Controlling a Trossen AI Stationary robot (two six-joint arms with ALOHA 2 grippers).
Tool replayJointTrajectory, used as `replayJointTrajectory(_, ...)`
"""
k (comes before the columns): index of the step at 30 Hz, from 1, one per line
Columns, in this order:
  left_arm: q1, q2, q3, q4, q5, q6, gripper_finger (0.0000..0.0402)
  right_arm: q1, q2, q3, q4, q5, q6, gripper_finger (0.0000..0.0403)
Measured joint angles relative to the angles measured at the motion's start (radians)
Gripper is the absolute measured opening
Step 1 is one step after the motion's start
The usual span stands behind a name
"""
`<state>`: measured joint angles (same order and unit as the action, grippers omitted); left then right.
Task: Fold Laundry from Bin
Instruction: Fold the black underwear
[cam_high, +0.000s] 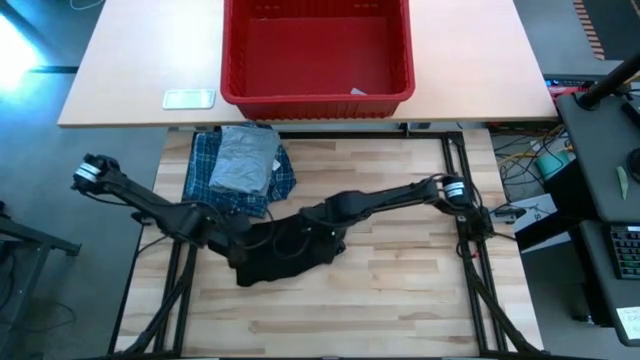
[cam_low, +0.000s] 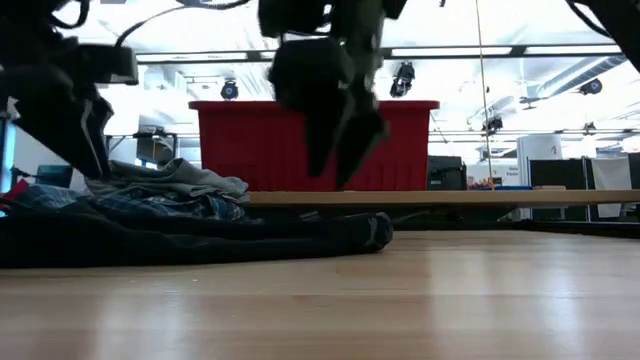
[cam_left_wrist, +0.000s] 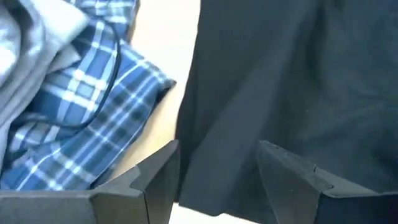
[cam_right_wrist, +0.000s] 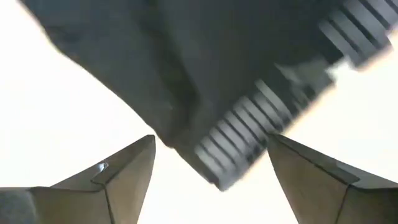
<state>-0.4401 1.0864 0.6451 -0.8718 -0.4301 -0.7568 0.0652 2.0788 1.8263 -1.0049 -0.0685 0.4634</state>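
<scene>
high view: our left gripper (cam_high: 232, 243) and right gripper (cam_high: 322, 228) hang with spread, empty jaws over the black garment (cam_high: 285, 258), lying crosswise mid-table, right of the plaid shirt (cam_high: 205, 170).

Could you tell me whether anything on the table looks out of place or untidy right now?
Mostly tidy. The grey T-shirt sits folded on the plaid shirt, whose edges stick out unevenly. The black garment lies rumpled under both arms. A white scrap is left in the red bin.
</scene>
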Motion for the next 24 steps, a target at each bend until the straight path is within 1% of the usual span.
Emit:
replayJointTrajectory(2,-0.009,-0.022,-0.003,0.022,0.001,0.015,0.0198,-0.017,-0.017,-0.008,-0.06,-0.012,0.135,0.0306)
replayJointTrajectory(5,-0.034,-0.045,-0.035,0.046,0.015,0.039,0.0198,-0.039,-0.026,-0.056,-0.057,-0.018,0.286,0.0301)
replayJointTrajectory(8,-0.052,-0.056,-0.073,0.048,0.067,0.036,0.0197,-0.059,-0.028,-0.097,0.008,-0.026,0.417,0.0292)
replayJointTrajectory(12,-0.086,-0.067,-0.107,0.104,0.163,0.035,0.0194,-0.086,-0.016,-0.155,0.14,-0.026,0.549,0.028)
replayJointTrajectory(15,-0.121,-0.071,-0.107,0.175,0.179,0.047,0.0192,-0.104,-0.016,-0.21,0.266,-0.026,0.627,0.027)
replayJointTrajectory(18,-0.15,-0.066,-0.107,0.239,0.179,0.062,0.0192,-0.113,-0.016,-0.254,0.264,-0.016,0.663,0.0262)
replayJointTrajectory(20,-0.161,-0.057,-0.111,0.248,0.179,0.064,0.0191,-0.114,-0.016,-0.276,0.276,0.008,0.673,0.0257)
replayJointTrajectory(24,-0.161,-0.038,-0.129,0.254,0.179,0.064,0.0191,-0.113,-0.016,-0.281,0.294,0.005,0.66,0.0254)
